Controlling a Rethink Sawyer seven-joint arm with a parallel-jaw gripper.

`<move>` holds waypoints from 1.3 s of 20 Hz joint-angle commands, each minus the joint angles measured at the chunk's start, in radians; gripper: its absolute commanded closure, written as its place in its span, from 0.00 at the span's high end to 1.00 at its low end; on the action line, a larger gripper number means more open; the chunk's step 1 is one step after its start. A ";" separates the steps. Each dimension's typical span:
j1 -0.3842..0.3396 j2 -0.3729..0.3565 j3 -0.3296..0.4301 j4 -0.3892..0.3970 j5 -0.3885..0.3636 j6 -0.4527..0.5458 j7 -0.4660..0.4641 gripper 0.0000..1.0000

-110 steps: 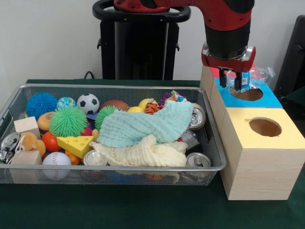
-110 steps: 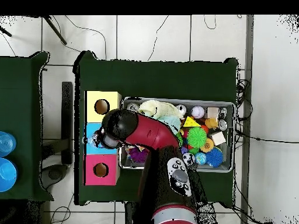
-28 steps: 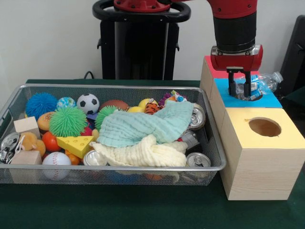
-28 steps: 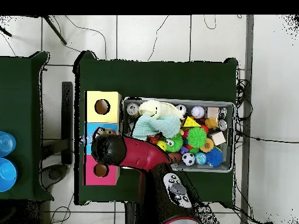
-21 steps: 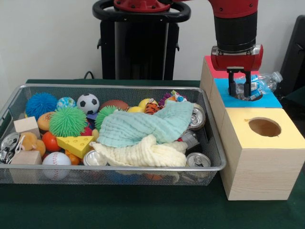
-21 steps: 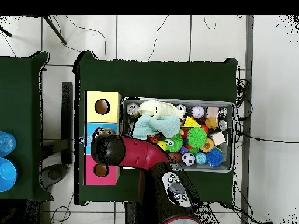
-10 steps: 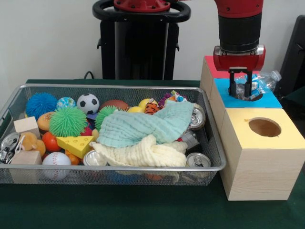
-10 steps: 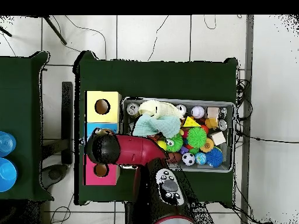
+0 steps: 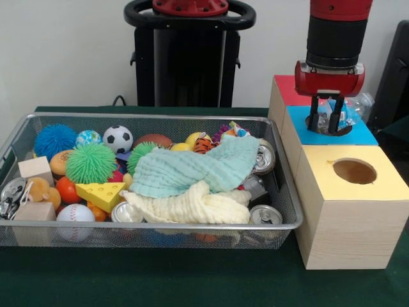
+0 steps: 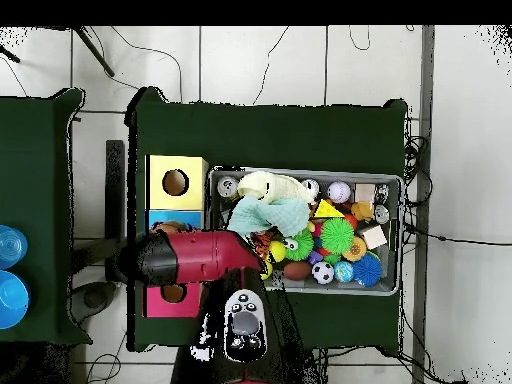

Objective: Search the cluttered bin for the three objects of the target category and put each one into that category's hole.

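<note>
The red and black gripper (image 9: 328, 121) hangs over the blue-topped wooden box (image 9: 362, 133), its fingers closed on a crumpled clear plastic bottle (image 9: 337, 110). The bottle lies tilted across the box's round hole (image 9: 333, 128), one end low at the hole and the other end projecting beyond the gripper toward the far side. It has not fully entered the hole. In the overhead view the arm covers this area, so the bottle's exact position over the opening cannot be confirmed there.

Handling judgement: the bottle appears empty, light and thin-walled. It will probably deform under finger pressure and its smooth skin may slip, so a grip on the stiffer neck or shoulder is preferable to the soft mid-body. Lying crosswise, it may bridge the hole rather than drop; standing it on end over the opening should help.

The yellow-topped wooden box (image 9: 350, 211) stands nearest the camera and the red-topped wooden box (image 9: 285, 91) behind the blue one. The wire mesh bin (image 9: 153, 232) beside them holds a pale green cloth (image 9: 192, 167), a cream cloth (image 9: 192, 204), balls and several metal cans (image 9: 265, 157).
</note>
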State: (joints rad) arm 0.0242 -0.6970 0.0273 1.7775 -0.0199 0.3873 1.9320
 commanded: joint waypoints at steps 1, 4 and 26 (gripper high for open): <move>-0.115 0.446 -0.072 -0.076 -0.207 -0.479 0.063 0.00; -0.204 0.443 0.012 -0.065 -0.263 -0.481 0.006 0.00; -0.245 0.448 0.056 -0.111 -0.384 -0.414 0.058 1.00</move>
State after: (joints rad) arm -0.1246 -0.7147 0.2088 1.7748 -0.1793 0.4580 1.9322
